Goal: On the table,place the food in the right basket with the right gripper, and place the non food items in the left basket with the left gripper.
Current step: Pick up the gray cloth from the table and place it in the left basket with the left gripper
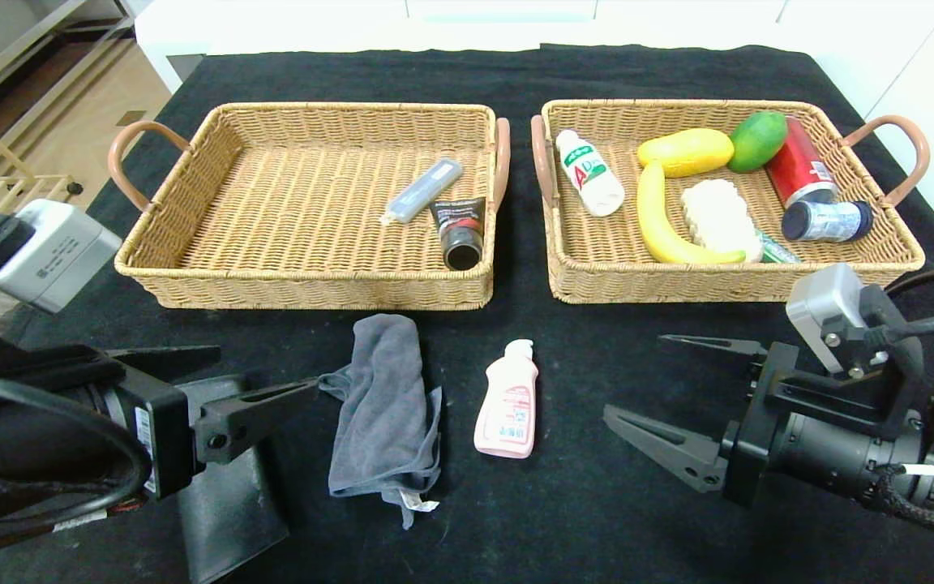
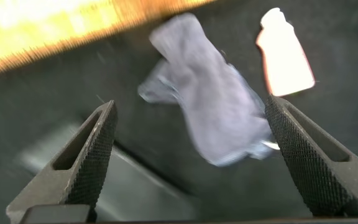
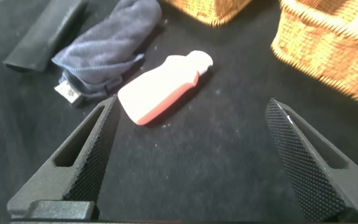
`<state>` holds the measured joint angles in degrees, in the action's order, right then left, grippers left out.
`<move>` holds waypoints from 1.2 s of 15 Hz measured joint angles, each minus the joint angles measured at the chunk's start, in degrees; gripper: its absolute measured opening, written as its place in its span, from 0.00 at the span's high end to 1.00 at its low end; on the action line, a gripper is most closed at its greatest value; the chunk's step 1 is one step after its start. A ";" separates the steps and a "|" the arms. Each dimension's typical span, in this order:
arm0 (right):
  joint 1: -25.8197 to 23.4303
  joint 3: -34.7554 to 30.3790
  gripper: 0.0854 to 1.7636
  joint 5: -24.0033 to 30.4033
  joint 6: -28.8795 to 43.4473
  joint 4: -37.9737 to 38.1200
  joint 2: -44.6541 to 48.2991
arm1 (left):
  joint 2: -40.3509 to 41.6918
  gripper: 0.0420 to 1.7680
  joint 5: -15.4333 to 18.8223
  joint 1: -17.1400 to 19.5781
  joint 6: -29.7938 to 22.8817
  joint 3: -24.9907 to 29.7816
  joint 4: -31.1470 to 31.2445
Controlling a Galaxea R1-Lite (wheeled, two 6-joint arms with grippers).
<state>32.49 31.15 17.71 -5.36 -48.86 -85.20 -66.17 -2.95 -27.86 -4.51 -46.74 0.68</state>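
Observation:
A grey cloth (image 1: 382, 397) and a pink bottle (image 1: 507, 401) lie on the black table in front of the baskets. My left gripper (image 1: 268, 369) is open and empty, just left of the cloth. In the left wrist view the gripper (image 2: 190, 106) faces the cloth (image 2: 210, 106), with the bottle (image 2: 284, 56) beyond it. My right gripper (image 1: 634, 375) is open and empty, right of the bottle. In the right wrist view the gripper (image 3: 191, 102) has the bottle (image 3: 160, 87) near one finger and the cloth (image 3: 104, 43) farther off.
The left basket (image 1: 191, 268) holds a grey tube (image 1: 422, 191) and a black tube (image 1: 459, 231). The right basket (image 1: 678, 284) holds a banana (image 1: 661, 219), a milk bottle (image 1: 589, 172), fruit, a red can (image 1: 798, 170) and more. A flat dark object (image 1: 224, 503) lies under my left arm.

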 joint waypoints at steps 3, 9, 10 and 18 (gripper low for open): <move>-0.16 -0.06 0.04 0.00 0.16 0.05 1.90 | -3.86 0.03 -5.84 -4.50 -4.96 -4.55 5.29; 0.59 -1.05 0.04 0.00 -0.63 0.00 5.19 | -14.26 0.03 -10.69 -6.55 -8.33 -16.07 17.44; 0.59 -1.07 0.04 -0.05 -0.63 0.02 5.38 | -15.77 0.03 -10.89 -7.06 -9.95 -18.47 19.24; 0.48 -1.16 0.04 -0.07 -0.89 0.10 6.92 | -26.03 0.03 -14.65 -9.59 -14.53 -23.41 21.03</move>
<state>32.96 29.99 17.64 -6.25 -48.76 -78.28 -92.20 -17.60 -37.45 -19.04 -70.14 21.71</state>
